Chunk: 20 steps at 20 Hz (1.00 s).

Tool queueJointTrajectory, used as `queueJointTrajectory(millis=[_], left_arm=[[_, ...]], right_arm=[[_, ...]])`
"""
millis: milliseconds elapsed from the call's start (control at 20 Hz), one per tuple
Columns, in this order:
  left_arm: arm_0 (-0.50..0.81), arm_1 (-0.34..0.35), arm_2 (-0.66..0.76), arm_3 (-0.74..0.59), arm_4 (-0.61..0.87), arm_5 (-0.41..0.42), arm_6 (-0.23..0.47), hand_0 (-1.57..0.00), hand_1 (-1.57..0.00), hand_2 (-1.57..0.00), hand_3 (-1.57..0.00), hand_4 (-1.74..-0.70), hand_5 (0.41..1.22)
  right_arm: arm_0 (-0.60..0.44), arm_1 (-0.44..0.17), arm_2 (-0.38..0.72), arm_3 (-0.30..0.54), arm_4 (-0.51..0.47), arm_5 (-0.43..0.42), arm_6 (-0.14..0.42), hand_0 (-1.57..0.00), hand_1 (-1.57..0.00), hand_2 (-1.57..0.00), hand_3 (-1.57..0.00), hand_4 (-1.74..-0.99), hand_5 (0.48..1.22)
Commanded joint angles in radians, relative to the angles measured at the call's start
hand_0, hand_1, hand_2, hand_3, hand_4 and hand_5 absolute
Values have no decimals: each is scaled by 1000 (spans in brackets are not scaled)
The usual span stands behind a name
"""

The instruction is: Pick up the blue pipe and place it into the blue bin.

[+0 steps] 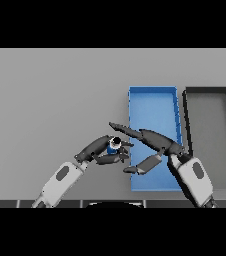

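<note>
Item one: grey table (50,100), flat, carrying all that follows.

Item two: blue bin (153,102), a long open tray standing toward the table's right side, its long axis running from the near edge toward the far edge.

Item three: dark grey bin (208,100), same shape, set just beside the blue bin on its right, long walls parallel.

Item four: blue pipe (113,147), a short blue piece with a pale end showing, held just off the blue bin's left wall, outside the bin, toward the table's near edge. Whether it is lifted clear of the table cannot be told.

Item five: left hand (101,150), on an arm entering from the lower left. Its fingers and thumb are curled closely round the blue pipe, so that only a small part of the pipe shows between them.

Item six: right hand (152,142), on an arm entering from the lower right, positioned over the near part of the blue bin. Its fingers are straight and stretched leftward past the bin's left wall, tips just above the pipe; thumb hangs apart below. It holds nothing.
</note>
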Motion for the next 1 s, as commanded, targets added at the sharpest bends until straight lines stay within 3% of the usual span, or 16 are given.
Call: queueJointTrajectory(millis=[0, 400, 450, 500, 550, 600, 650, 750, 800, 850, 950], left_arm=[[6, -1, -6, 10, -9, -4, -3, -1571, -1571, -1571, -1490, -1627, 1221], [-2, -4, 11, 23, -22, -27, 6, -1571, -1571, -1571, -1557, -1473, 1221], [-6, -9, 12, 19, -16, -30, 23, -1571, -1571, -1571, -1560, -1525, 1221], [2, -5, 13, 19, -19, -34, 5, -1571, -1571, -1571, -1284, -1568, 1221], [-14, 2, 7, 18, -53, -17, 41, -1571, -1571, -1571, -1190, -1603, 1221], [-15, 26, -11, 4, -87, -17, 72, -1571, -1527, -1571, -1119, -1630, 1221], [-13, 27, -7, -14, -84, -10, 80, -1571, -1536, -1571, -1121, -1647, 1221], [-10, 7, -1, 5, -79, -8, 30, -1571, -1548, -1571, -1283, -1680, 1221], [-6, 0, 5, 2, -61, -20, 5, -1571, -1553, -1571, -1340, -1692, 1221], [0, -16, 8, 7, -48, -16, -10, -1571, -1557, -1571, -1386, -1702, 1221], [7, -17, 22, 9, -29, -37, -22, -1571, -1562, -1571, -1453, -1716, 1221]], right_arm=[[-20, 10, 12, 8, 9, 7, -2, 1, 1, 1, 1, -1270, 510], [-185, 111, 74, 156, 38, 7, 80, 1, 1, -9, 1, -1210, 498], [-187, 120, 81, 160, 34, 16, 61, -17, -34, -54, -26, -1236, 493], [-203, 133, 94, 172, 38, 21, 72, -107, -140, -160, -116, -1291, 483], [-217, 138, 95, 188, 40, 28, 73, -264, -299, -308, -252, -1348, 477], [-229, 146, 100, 200, 50, 41, 67, -475, -487, -492, -516, -1365, 477], [-241, 154, 103, 207, 50, 41, 44, -694, -704, -708, -659, -1433, 486], [-257, 163, 104, 219, 26, 32, 48, -1010, -1016, -1019, -880, -1527, 570], [-256, 166, 105, 215, -6, 26, 65, -1122, -1127, -1129, -1018, -1498, 638], [-262, 179, 106, 224, -13, 19, 71, -1212, -1216, -1218, -1128, -1474, 755], [-242, 190, 115, 217, 7, 16, 36, -1341, -1344, -1345, -1288, -1445, 923]])
